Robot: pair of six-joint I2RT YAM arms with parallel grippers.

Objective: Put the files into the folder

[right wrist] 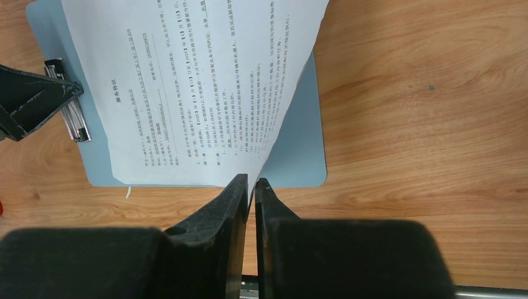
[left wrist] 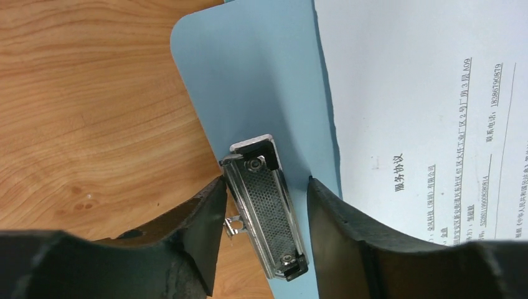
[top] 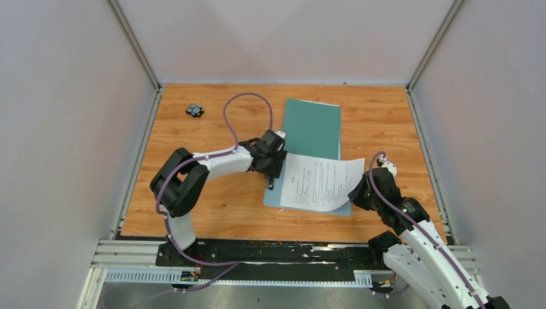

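The teal folder [top: 313,127] lies shut at the back middle of the table. A printed file sheet [top: 319,183] [left wrist: 423,93] [right wrist: 187,75] rests on a light blue clipboard [top: 273,196] [left wrist: 249,75] [right wrist: 299,143], free of its metal clip [left wrist: 264,205] [right wrist: 75,121]. My left gripper [top: 275,174] [left wrist: 266,187] straddles the clip, open. Its left finger touches the clip and a sliver of gap shows at the right one. My right gripper [top: 356,190] [right wrist: 251,182] pinches the sheet's lower right corner, which curls up off the board.
A small black and blue object [top: 194,110] sits at the back left. Metal rails [top: 257,254] line the near edge, and white walls enclose the wooden table [top: 212,212] on three sides.
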